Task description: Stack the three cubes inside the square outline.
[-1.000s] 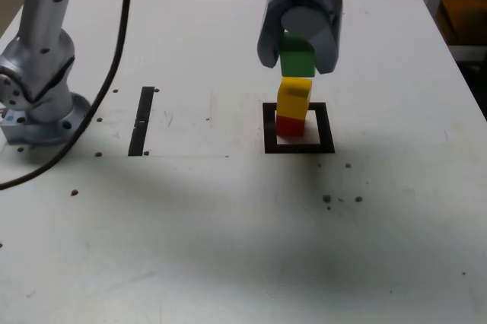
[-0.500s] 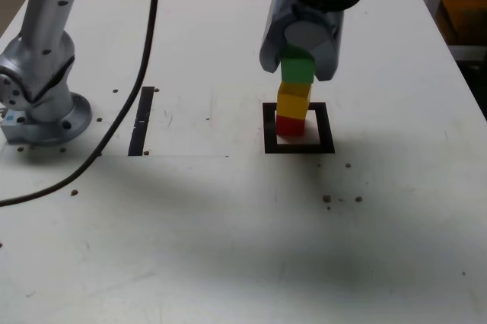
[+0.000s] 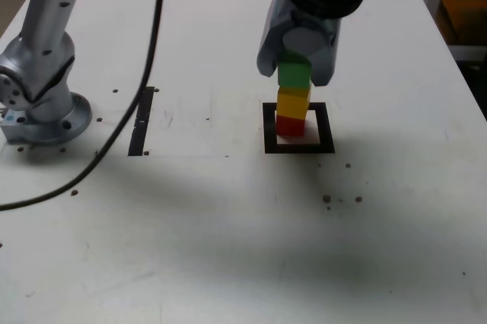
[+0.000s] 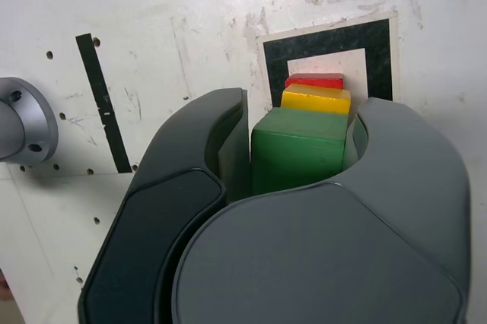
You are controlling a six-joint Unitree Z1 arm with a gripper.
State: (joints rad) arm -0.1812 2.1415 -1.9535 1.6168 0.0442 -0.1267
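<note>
Dark grey gripper (image 3: 295, 64) closed on the small matte green cube (image 3: 294, 74); in the wrist view the jaws press its two side faces (image 4: 298, 158). Green cube sits on top of the small matte yellow cube (image 3: 293, 101), which sits on the small matte red cube (image 3: 289, 125). Whether green is fully resting on yellow or a hair above it, I cannot tell from either view. The red cube stands inside the square outline of thin black tape with a white centre (image 3: 298, 147), towards the exterior view's left side of it.

Step in hand, as I judge it: release of the top cube. The column looks roughly in line in the exterior view; the wrist view shows the yellow (image 4: 316, 100) and red (image 4: 314, 81) tops offset from green, which may be only the viewing angle.

To do it well: confirm contact first, then open both jaws evenly and slowly so neither drags the green cube sideways. Lift straight up, no lateral motion until the fingers clear the stack. Risk is a tall narrow column; a slight nudge would likely topple it.
</note>
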